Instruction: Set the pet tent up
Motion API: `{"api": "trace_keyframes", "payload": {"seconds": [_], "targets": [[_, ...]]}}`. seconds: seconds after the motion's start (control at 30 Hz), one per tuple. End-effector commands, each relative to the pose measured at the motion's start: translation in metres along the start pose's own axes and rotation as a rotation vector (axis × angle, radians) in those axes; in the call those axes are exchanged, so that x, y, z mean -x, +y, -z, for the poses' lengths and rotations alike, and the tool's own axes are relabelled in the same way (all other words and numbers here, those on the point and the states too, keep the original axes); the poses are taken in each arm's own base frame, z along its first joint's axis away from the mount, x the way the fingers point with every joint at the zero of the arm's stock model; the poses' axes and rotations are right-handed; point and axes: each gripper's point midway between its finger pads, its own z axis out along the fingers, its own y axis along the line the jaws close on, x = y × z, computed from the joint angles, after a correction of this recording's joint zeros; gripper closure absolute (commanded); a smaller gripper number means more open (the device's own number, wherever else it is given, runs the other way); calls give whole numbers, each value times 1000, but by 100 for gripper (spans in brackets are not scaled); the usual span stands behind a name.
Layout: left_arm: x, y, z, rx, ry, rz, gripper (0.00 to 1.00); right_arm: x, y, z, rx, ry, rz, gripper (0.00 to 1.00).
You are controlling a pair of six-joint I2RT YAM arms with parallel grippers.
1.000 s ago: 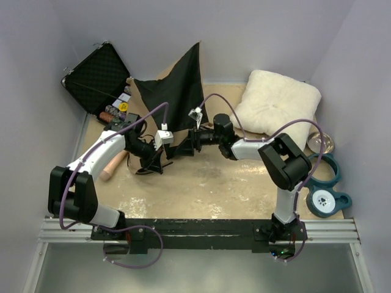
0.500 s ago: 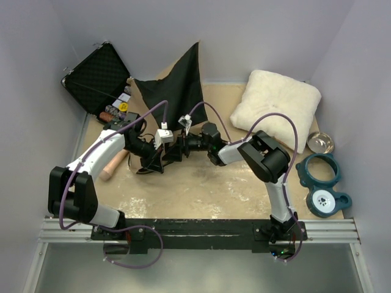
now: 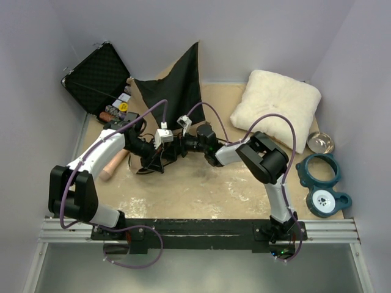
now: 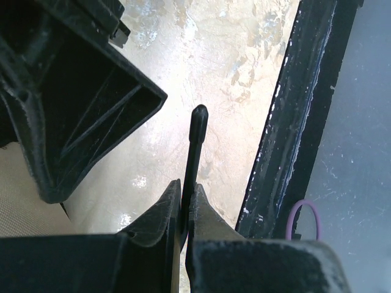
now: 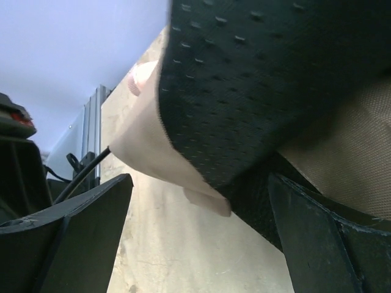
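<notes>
Pet tent point(image 3: 174, 91) is slumped at about 12 o'clock on the worktop point(image 3: 201, 189), black underside up. Left pincer point(image 4: 185, 201) is clamped tight on one thin black pole point(image 4: 197, 131). Right pincer point(image 5: 198, 201) gapes wide, tent fabric between its fingers, nothing gripped.

The pole point(image 4: 196, 140) is partly hidden inside the left claw point(image 4: 186, 187).

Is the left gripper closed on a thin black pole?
Yes, the left gripper pinches the thin black pole, whose rounded tip sticks out past the jaws.
</notes>
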Motion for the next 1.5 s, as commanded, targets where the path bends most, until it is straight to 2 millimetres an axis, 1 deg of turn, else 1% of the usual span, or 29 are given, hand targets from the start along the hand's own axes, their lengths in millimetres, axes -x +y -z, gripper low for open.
{"api": "trace_keyframes", "payload": {"seconds": [0.0,0.07,0.1,0.13,0.17,0.2,0.23,0.27,0.33,0.57,0.73,0.77,0.8,0.87,0.9,0.97,1.0,1.13,1.27,1.3,1.33,1.4,1.47], "targets": [[-9,18,10,82,45,92,100,28,32,-1,43,-70,73,2],[-8,19,9,80,43,93,100,18,46,-4,146,-52,26,2],[-8,19,9,77,41,96,100,15,59,-2,224,-49,9,2],[-8,19,9,75,41,97,100,11,67,1,283,-48,-46,2],[-8,19,8,76,40,99,100,11,75,3,346,-66,-29,2],[-8,19,8,76,38,97,100,6,80,4,391,-56,-70,2],[-9,19,7,75,39,103,100,5,84,3,425,-60,-73,2],[-8,19,7,75,36,104,100,-1,80,2,430,-52,-99,2],[-8,20,7,74,33,105,100,-4,73,1,416,-74,-124,2],[-7,19,7,73,29,107,100,-12,60,-4,384,-73,-178,2],[-7,20,6,73,30,106,100,-6,69,-7,423,-105,-192,2],[-8,21,5,71,31,109,100,-3,73,-8,438,-107,-190,6],[-8,21,5,71,29,110,100,-1,76,-8,445,-108,-188,16],[-8,21,5,73,27,109,100,6,83,-3,450,-129,-179,49],[-8,20,6,72,28,110,100,17,90,2,450,-160,-153,63],[-8,20,6,75,26,107,100,30,98,7,441,-181,-127,89],[-8,20,7,75,26,106,100,37,106,10,448,-187,-108,99],[-8,20,11,82,22,100,100,69,115,33,437,-213,-66,100],[-8,22,16,109,21,89,100,94,98,56,338,-220,-14,100],[-7,24,18,123,14,87,100,96,89,57,295,-209,6,100],[-7,27,18,132,10,86,100,100,83,58,264,-200,38,100],[-7,35,17,164,10,91,100,98,71,51,216,-164,88,100],[-5,48,17,213,7,89,100,94,62,44,204,-129,96,100]]}}
